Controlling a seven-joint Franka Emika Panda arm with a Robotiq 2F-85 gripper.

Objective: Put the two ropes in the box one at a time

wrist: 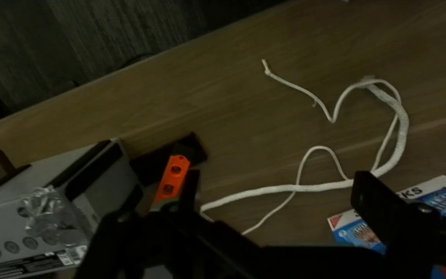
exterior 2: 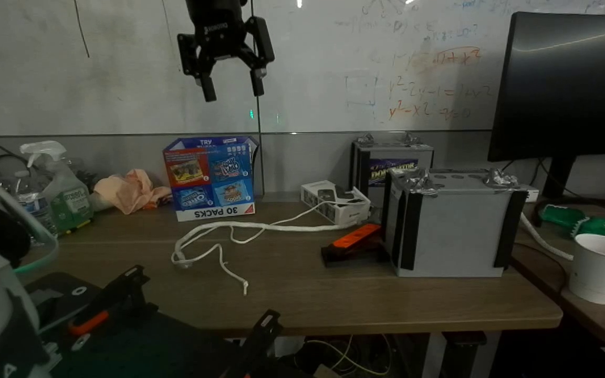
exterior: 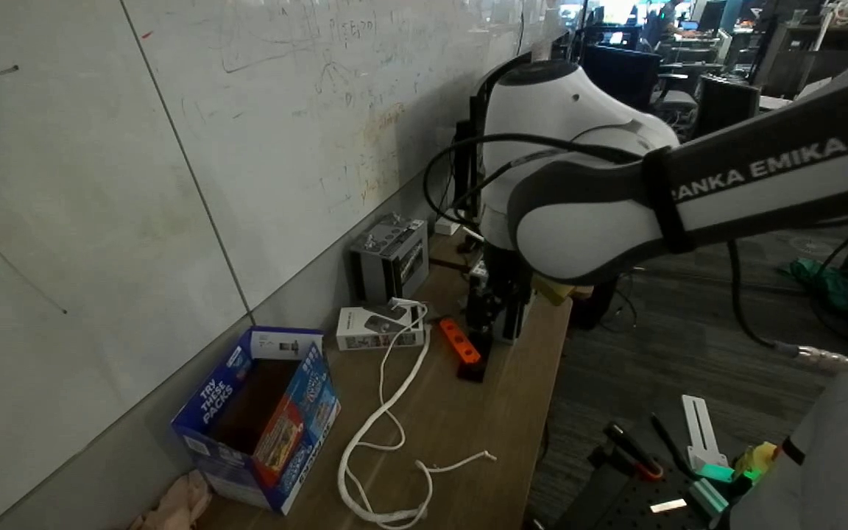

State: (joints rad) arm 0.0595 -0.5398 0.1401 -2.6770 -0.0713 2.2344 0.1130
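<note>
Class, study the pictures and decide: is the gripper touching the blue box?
Apart. An exterior view shows it: the open gripper hangs higher than the blue box, with a plain strip of whiteboard visible between the two.

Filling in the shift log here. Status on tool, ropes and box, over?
Tool open, holding nothing. Thick rope and thin rope crossed on the table, both outside the box. Thin rope lies partly over the white carton; possible snag.
</note>
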